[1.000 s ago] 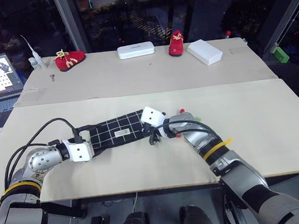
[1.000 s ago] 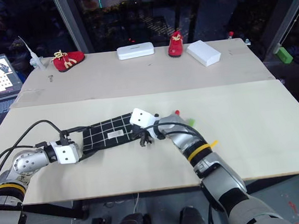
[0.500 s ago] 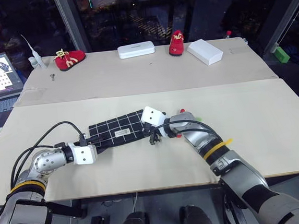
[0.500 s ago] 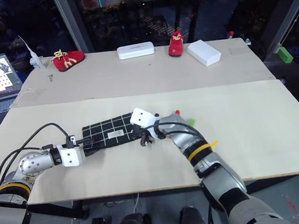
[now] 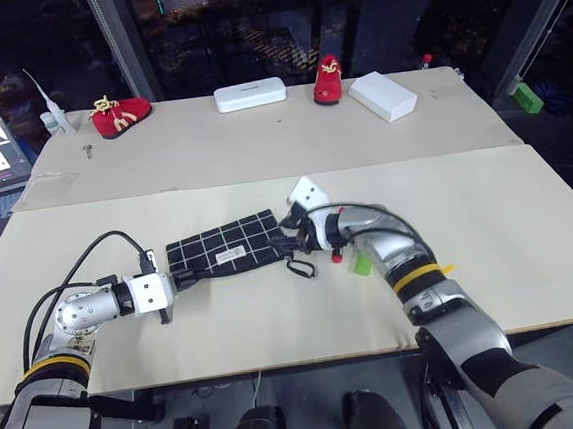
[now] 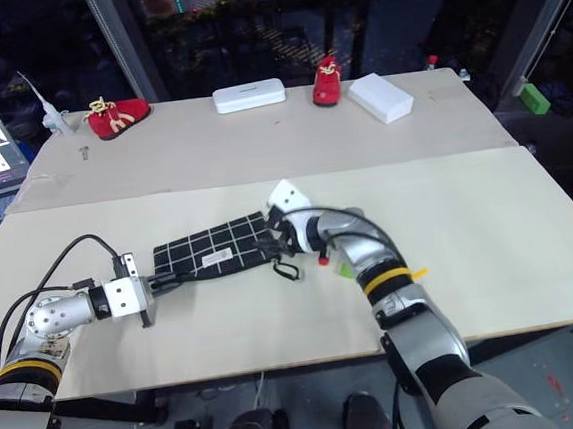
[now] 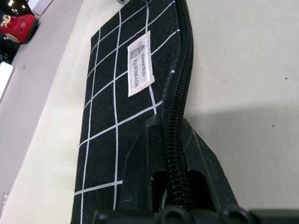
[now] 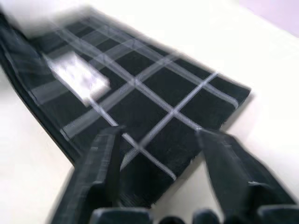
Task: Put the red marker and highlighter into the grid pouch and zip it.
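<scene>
Right end effector point(image 8: 159, 154) now spread, left end effector point(image 7: 170, 140) newly pinching grid pouch point(image 5: 224, 248)

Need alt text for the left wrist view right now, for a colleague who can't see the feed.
The left tool is shut on the zipper edge of the black grid pouch, which lies flat on the pale table and stretches away from the camera. A small white label sits on the pouch, and a red shoe shows at the far corner.
</scene>
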Robot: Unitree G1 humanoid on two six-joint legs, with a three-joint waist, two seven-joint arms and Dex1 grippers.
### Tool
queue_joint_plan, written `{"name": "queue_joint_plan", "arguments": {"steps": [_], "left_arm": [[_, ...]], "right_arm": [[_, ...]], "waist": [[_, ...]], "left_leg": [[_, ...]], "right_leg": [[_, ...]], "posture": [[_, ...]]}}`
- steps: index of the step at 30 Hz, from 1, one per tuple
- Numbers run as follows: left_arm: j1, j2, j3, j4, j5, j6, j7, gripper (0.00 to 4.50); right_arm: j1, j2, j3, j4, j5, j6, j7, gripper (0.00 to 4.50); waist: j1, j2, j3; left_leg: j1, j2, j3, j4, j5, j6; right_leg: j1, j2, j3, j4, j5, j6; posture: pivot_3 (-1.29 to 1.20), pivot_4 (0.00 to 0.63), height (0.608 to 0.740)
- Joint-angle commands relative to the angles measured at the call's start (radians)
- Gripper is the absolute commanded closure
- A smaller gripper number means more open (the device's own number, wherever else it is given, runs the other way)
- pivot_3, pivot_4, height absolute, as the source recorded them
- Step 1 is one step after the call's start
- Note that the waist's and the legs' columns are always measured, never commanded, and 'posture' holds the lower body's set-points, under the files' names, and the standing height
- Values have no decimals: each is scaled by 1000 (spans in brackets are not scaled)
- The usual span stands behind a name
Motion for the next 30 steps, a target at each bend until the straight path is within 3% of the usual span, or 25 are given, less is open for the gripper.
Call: {"name": "queue_joint_plan", "arguments": {"steps": [1, 7, 13, 30], "left_arm": [[103, -36, 35, -198, -173, 384, -80, 4500], [202, -43, 99, -549, -270, 764, 8, 4500], [222, -88, 153, -765, -320, 1009, 126, 4500], [215, -86, 212, -888, -320, 1174, 163, 4500]], "right_arm": [[-92, -76, -147, -155, 191, 168, 90, 668], [-24, -183, -140, -260, 199, 208, 85, 668], [55, -163, -49, -276, 128, 171, 18, 668], [39, -126, 7, -173, 56, 75, -33, 668]], "waist": [[0, 1, 1], [6, 0, 1], [1, -1, 2], [6, -1, 2]], "left_leg": [[0, 0, 0, 0, 0, 0], [-2, 0, -1, 0, -2, 2], [-4, 0, -1, 1, -1, 2], [-4, 0, -1, 1, -1, 2]], "right_leg": [[0, 0, 0, 0, 0, 0], [0, -1, -1, -2, 0, 0], [-2, 0, 1, -2, 0, 0], [-2, 1, 1, -2, 0, 0]], "posture": [[0, 150, 740], [0, 150, 740], [0, 150, 740], [0, 150, 740]]}}
